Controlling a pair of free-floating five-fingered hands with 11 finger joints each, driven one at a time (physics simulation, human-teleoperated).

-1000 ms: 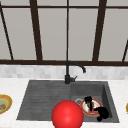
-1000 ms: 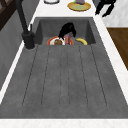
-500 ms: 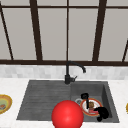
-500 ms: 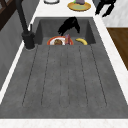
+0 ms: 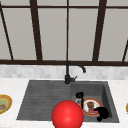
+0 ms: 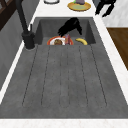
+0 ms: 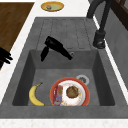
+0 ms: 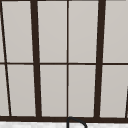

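Note:
My left hand (image 5: pixel 79 95) floats open over the left edge of the sink basin (image 7: pixel 100 72), close to the plate. From the right side the left hand (image 7: pixel 53 47) shows straight fingers above the step to the drainboard. A red-rimmed plate (image 7: pixel 53 91) lies on the basin floor with a brown round piece and a reddish bar on it. Beside it lies a banana (image 7: pixel 35 96). My right hand (image 5: pixel 101 112) hangs open at the basin's front right corner, holding nothing. A red ball (image 5: pixel 67 115) shows at the sink's front edge.
A black faucet (image 5: pixel 67 75) stands behind the sink, and the ribbed drainboard (image 6: pixel 65 80) takes up its left half. A yellow dish (image 5: pixel 3 105) sits on the counter at the left, another yellow dish (image 6: pixel 79 5) at the right end. A window fills the wall.
My left hand has drifted a little to the left, away from over the plate toward the basin's left edge. The right hand and the things in the basin have stayed put.

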